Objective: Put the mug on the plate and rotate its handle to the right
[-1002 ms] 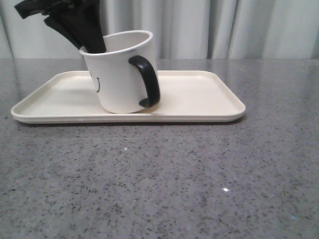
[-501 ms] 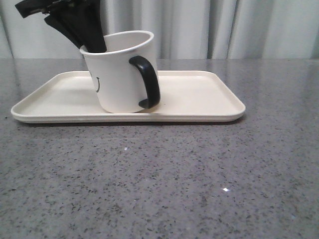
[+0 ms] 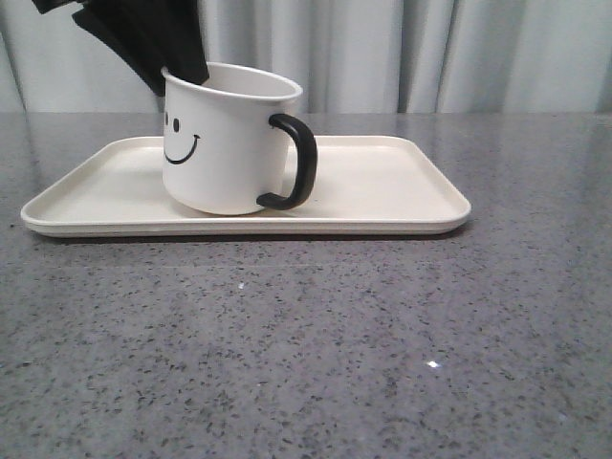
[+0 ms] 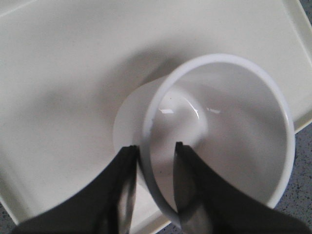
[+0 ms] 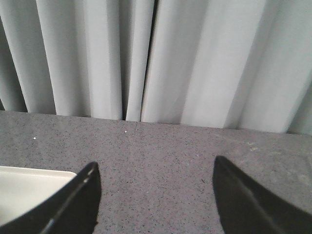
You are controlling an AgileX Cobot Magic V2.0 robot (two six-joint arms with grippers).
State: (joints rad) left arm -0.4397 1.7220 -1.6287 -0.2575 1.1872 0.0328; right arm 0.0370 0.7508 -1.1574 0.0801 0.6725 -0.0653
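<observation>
Mug [image 3: 225, 143], tilted, apparently on plate [image 3: 382, 186], rim pinched by left end effector [image 4: 155, 158].

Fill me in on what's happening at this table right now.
The left tool is pinching the rim of the mug, one finger inside and one outside. The mug sits on the plate, tipped a little rather than flat. Its handle points right in the front view and the smiley face looks toward the camera. The right tool is open and holds nothing, off to the side over the grey table.
</observation>
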